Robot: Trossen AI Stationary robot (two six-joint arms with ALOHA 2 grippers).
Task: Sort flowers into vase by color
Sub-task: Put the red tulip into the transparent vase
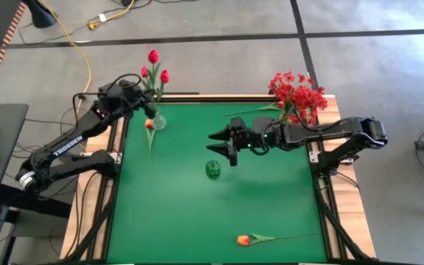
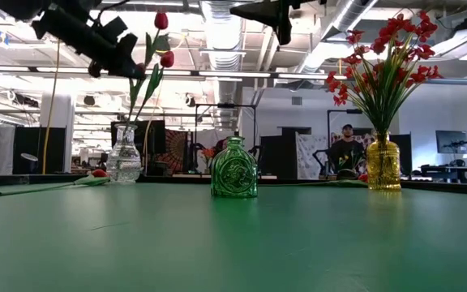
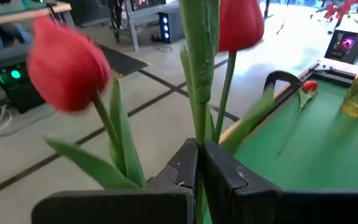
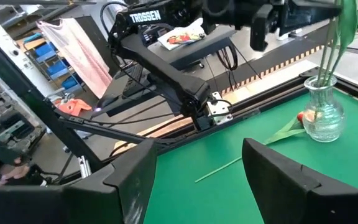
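A red-pink tulip (image 1: 153, 57) is held upright by its green stem in the clenched left claw (image 1: 150, 109), directly above the clear glass vase (image 1: 158, 121) at the table's (image 1: 197, 221) far left, beside two more red-pink tulips standing in that vase. A red-headed flower (image 1: 149, 125) lies beside the vase. The red blossom spray (image 1: 297, 94) is seen in the yellow vase (image 2: 383, 172) at the far right. An orange tulip (image 1: 244, 240) lies near the front edge. The right claw (image 1: 224, 146) is spread open, empty, above the green vase (image 1: 213, 169).

Red tulips (image 1: 154, 66) in vase, orange tulip (image 1: 244, 240) lying flat
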